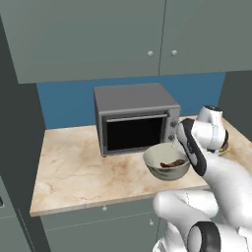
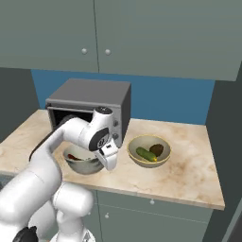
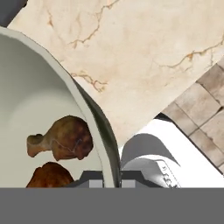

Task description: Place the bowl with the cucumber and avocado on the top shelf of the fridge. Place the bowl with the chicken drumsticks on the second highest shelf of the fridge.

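Observation:
The bowl with the chicken drumsticks (image 1: 166,164) (image 2: 84,161) (image 3: 35,87) is a cream bowl on the marble counter, in front of the oven. Two reddish-brown chicken drumsticks (image 3: 61,140) lie inside it. My gripper (image 3: 113,181) (image 2: 112,166) comes down from above and is shut on the bowl's right rim, with one finger inside the wall and one outside. The bowl with the cucumber and avocado (image 2: 149,151) sits on the counter just to the right, apart from my hand. In the left base view my arm covers most of that bowl.
A grey toaster oven (image 1: 135,118) (image 2: 90,101) stands at the back of the counter (image 1: 74,172) (image 2: 194,165), close behind the gripped bowl. Grey wall cabinets (image 1: 98,34) hang overhead. Tall dark panels flank the counter on both sides. Tiled floor (image 3: 201,109) lies below the counter's front edge.

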